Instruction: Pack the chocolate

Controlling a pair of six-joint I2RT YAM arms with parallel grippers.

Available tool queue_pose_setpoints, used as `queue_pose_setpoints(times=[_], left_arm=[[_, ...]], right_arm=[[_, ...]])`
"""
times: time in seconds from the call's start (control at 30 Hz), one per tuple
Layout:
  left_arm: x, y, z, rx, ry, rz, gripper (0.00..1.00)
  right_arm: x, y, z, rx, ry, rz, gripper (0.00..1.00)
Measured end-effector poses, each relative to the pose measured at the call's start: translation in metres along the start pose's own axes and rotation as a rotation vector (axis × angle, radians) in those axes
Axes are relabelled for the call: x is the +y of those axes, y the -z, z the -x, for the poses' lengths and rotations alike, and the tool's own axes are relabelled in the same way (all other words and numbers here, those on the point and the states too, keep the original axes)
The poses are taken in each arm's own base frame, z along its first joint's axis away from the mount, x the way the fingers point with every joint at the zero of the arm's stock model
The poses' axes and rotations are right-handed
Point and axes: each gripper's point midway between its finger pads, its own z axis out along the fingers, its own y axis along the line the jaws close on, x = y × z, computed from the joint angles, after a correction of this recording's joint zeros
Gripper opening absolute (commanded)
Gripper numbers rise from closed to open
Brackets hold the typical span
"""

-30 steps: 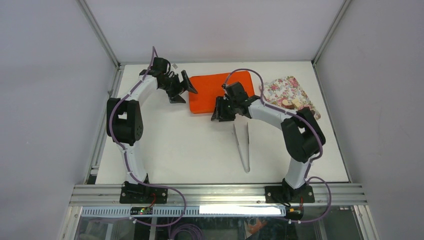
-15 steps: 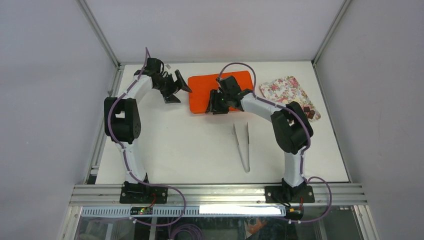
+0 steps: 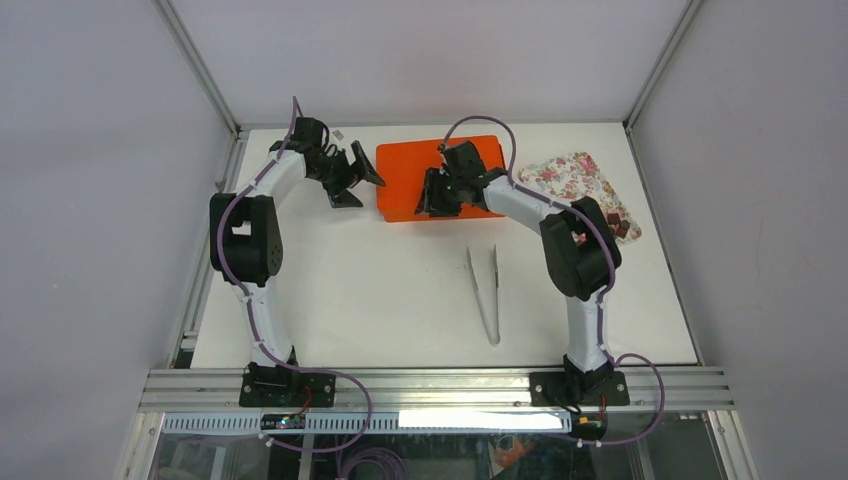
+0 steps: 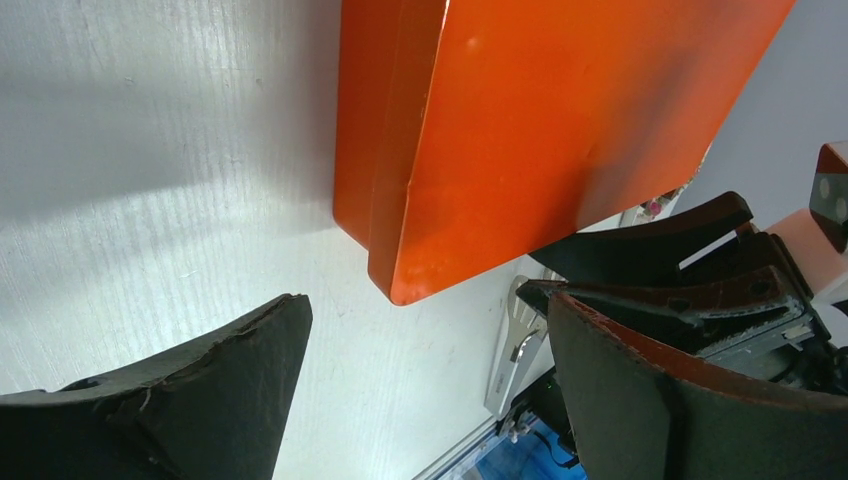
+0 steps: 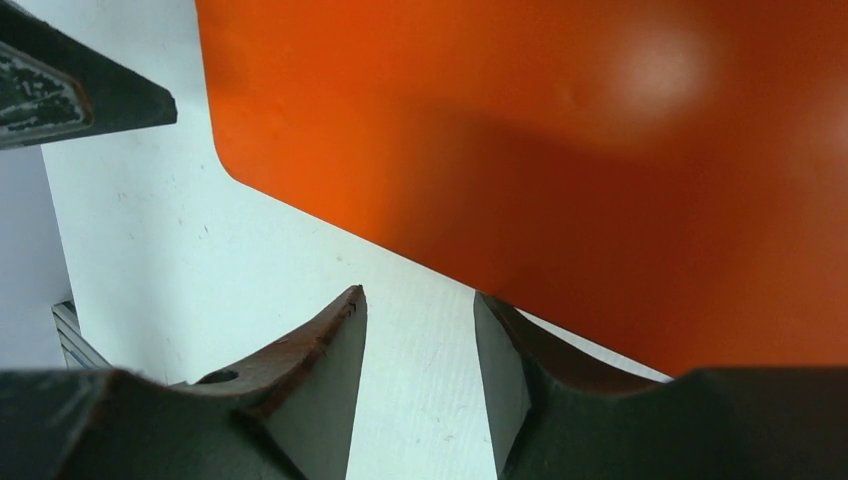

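Observation:
A few dark brown chocolate pieces [image 3: 623, 228] show at the near right end of the floral tray [image 3: 570, 172]; the right arm hides the rest. An orange box [image 3: 405, 175] lies at the back centre. In the left wrist view its lid [image 4: 570, 110] looks tilted up off the base. My right gripper [image 3: 438, 197] is at the box's front edge, open by a narrow gap [image 5: 418, 330], with one finger [image 5: 520, 370] under the orange edge [image 5: 550, 150]. My left gripper [image 3: 355, 180] is wide open [image 4: 430, 380] and empty, just left of the box.
Metal tweezers [image 3: 485, 290] lie on the white table in front of the box, and also show in the left wrist view [image 4: 510, 345]. The table's back and side walls stand close behind the box and the left arm.
My right gripper has moved back at the box's front edge. The box has shifted slightly backward. My left gripper has stayed almost in place.

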Motion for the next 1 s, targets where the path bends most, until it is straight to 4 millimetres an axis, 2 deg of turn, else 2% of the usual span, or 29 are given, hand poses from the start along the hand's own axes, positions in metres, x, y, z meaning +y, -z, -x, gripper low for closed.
queue_pose_setpoints(times=[0.27,0.4,0.47,0.6,0.7,0.87,1.0], left_arm=[[0.001,-0.004,0.000,0.011,0.003,-0.008,0.86],[0.004,-0.010,0.002,0.017,0.008,-0.006,0.78],[0.004,-0.012,0.006,0.013,0.004,-0.008,0.69],[-0.001,-0.014,0.015,-0.003,-0.008,-0.019,0.63],[-0.003,-0.016,0.021,-0.014,-0.015,-0.026,0.63],[-0.003,-0.024,0.029,-0.019,-0.019,-0.031,0.63],[-0.002,-0.030,0.035,-0.020,-0.017,-0.033,0.62]], right_arm=[[-0.011,0.011,0.006,-0.007,0.013,-0.014,0.50],[-0.004,0.034,0.012,-0.027,0.051,-0.009,0.51],[0.002,0.050,0.019,-0.054,0.066,0.001,0.52],[0.000,0.081,0.042,-0.128,0.065,0.002,0.52],[-0.022,0.099,0.063,-0.180,0.026,-0.034,0.52],[-0.087,0.124,0.090,-0.234,-0.101,-0.126,0.54],[-0.128,0.141,0.104,-0.272,-0.191,-0.177,0.57]])
